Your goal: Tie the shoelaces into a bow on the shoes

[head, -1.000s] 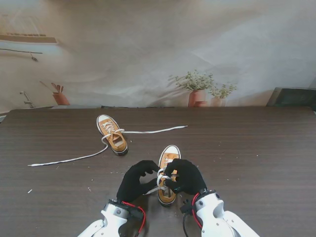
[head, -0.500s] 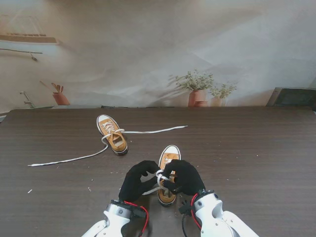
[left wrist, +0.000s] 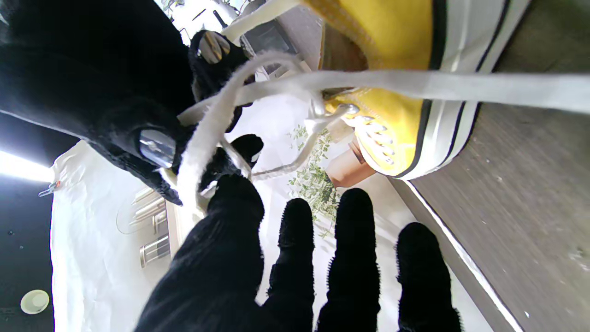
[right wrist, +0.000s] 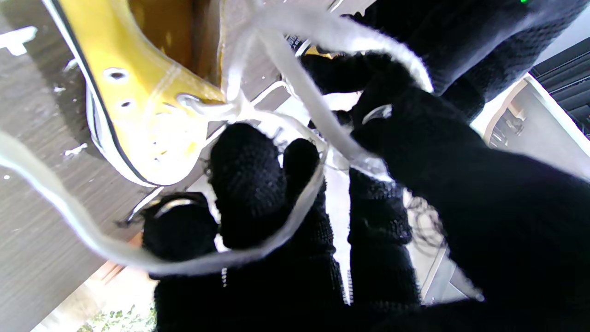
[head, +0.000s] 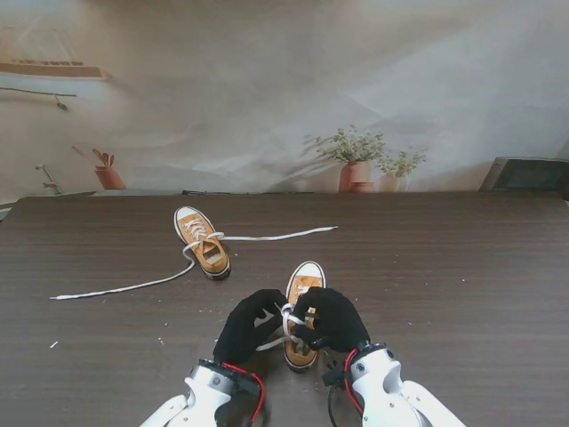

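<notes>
The near yellow shoe (head: 305, 283) lies toe away from me, with both black-gloved hands over its laced part. My left hand (head: 247, 326) and right hand (head: 336, 318) meet at the white shoelace (head: 286, 324), the right part shut on a strand, the left half open. In the left wrist view a lace strand (left wrist: 415, 85) runs taut across the shoe (left wrist: 392, 92), and a loop (left wrist: 205, 138) passes by my thumb. The right wrist view has a lace loop (right wrist: 295, 216) curving around my fingers (right wrist: 249, 184) beside the shoe (right wrist: 152, 110). A second yellow shoe (head: 203, 240) lies farther off to the left, untied.
The far shoe's loose laces trail over the dark wooden table (head: 444, 267): one end (head: 324, 230) runs right, the other (head: 98, 291) runs far left. Potted plants (head: 356, 160) stand beyond the table's far edge. Small white crumbs (head: 53, 344) dot the left side.
Both hands have stayed at the near shoe. The left hand crept slightly toward the right hand, and the lace strand on its side now stretches out longer across the shoe.
</notes>
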`<action>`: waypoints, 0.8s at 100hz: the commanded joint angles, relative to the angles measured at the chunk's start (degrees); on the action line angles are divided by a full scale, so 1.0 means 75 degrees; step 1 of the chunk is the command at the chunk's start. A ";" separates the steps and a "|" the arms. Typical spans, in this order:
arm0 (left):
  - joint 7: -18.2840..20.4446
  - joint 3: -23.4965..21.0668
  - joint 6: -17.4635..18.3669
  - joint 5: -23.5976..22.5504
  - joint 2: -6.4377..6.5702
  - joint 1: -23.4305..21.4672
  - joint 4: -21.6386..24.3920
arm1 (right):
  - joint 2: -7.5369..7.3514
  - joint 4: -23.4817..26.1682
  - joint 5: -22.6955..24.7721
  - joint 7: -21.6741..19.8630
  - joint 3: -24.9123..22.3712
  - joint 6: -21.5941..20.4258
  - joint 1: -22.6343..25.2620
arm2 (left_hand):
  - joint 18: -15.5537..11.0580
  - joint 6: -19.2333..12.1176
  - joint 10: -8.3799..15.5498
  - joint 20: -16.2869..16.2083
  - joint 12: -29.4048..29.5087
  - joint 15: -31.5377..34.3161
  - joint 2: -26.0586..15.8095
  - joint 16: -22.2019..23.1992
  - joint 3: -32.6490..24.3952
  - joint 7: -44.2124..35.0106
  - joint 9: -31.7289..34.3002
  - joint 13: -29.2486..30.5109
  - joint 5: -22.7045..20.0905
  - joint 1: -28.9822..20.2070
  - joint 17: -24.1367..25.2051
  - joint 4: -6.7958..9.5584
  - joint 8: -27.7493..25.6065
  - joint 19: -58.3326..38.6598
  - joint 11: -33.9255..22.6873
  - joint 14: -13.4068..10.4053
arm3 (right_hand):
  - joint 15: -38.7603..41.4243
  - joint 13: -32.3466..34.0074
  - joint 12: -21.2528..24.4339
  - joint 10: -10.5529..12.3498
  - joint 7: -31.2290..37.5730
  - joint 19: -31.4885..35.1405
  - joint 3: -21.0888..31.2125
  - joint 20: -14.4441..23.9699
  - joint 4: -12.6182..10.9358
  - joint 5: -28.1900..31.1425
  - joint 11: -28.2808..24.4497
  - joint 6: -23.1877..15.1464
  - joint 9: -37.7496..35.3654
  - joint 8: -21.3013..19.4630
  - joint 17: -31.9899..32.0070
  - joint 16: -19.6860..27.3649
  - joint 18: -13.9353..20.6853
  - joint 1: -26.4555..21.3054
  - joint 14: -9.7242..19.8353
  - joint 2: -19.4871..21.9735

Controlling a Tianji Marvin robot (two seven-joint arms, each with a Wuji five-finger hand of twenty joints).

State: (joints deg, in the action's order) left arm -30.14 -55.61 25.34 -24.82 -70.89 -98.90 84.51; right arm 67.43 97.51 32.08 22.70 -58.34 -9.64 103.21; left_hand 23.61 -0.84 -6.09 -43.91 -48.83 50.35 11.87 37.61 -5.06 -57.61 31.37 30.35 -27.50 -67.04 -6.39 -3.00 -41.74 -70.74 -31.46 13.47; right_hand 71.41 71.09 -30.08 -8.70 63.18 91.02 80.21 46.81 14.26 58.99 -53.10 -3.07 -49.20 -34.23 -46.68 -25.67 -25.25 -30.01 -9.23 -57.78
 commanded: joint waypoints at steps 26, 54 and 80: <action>0.0103 -0.0056 -0.0298 -0.0253 0.0070 0.0032 0.0058 | 0.0018 0.0072 -0.0043 -0.0002 -0.0110 0.0084 0.0109 | -0.0360 0.0022 -0.0007 -0.0160 -0.0229 0.0040 -0.0439 0.0183 0.0523 -0.0140 -0.0136 -0.0184 0.0106 -0.0555 0.0067 0.0209 -0.0227 0.0001 -0.0015 -0.0124 | -0.0017 -0.0083 -0.0090 0.0087 -0.0166 0.0020 -0.0030 -0.0009 -0.0097 0.0254 0.0149 -0.1444 -0.0210 0.0237 0.0158 0.0066 -0.0221 -0.0170 -0.0228 0.0244; 0.0061 -0.0114 -0.0447 -0.0332 0.0083 0.0021 0.0053 | 0.0032 0.0130 -0.0002 0.0054 -0.0187 0.0453 0.0154 | -0.0334 -0.0061 0.0003 -0.0157 -0.0203 0.0040 -0.0359 0.0175 0.0542 -0.0047 -0.0064 -0.0161 -0.0029 -0.0539 0.0054 0.0256 -0.0165 -0.0024 -0.0003 -0.0101 | -0.0167 -0.0312 0.0021 -0.0032 -0.0481 -0.0210 -0.1816 0.0168 0.0360 -0.0398 0.0328 -0.0830 0.0000 0.0933 0.0497 0.0035 -0.0358 -0.0448 -0.0378 0.2415; 0.0057 -0.0150 -0.0494 -0.0369 0.0094 -0.0007 0.0083 | -0.0017 0.0210 0.0002 -0.0165 -0.0202 0.0512 0.0174 | -0.0341 -0.0094 0.0014 -0.0144 -0.0193 0.0030 -0.0365 0.0172 0.0536 -0.0004 -0.0079 -0.0182 -0.0048 -0.0534 0.0073 0.0260 -0.0139 -0.0019 0.0017 -0.0096 | -0.0216 -0.0480 0.0036 0.0011 -0.0378 -0.0273 -0.1928 0.0203 0.0340 -0.0432 0.0305 -0.0905 0.0156 0.0683 0.0660 -0.0005 -0.0286 -0.0421 -0.0325 0.2519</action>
State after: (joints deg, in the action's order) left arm -30.41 -56.72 21.83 -27.51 -70.25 -98.77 84.55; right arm 67.60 98.71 32.23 22.48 -59.88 -5.71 104.29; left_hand 23.61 -0.35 -6.15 -43.97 -49.04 50.35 10.49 37.61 -2.71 -57.65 31.34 30.35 -27.68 -67.71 -6.39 -1.97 -42.40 -70.73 -31.50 13.47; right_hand 70.02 68.12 -30.08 -8.89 58.80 88.96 65.96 47.43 16.58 55.83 -51.01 -6.27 -49.18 -28.16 -42.30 -25.67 -27.41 -30.70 -12.02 -41.53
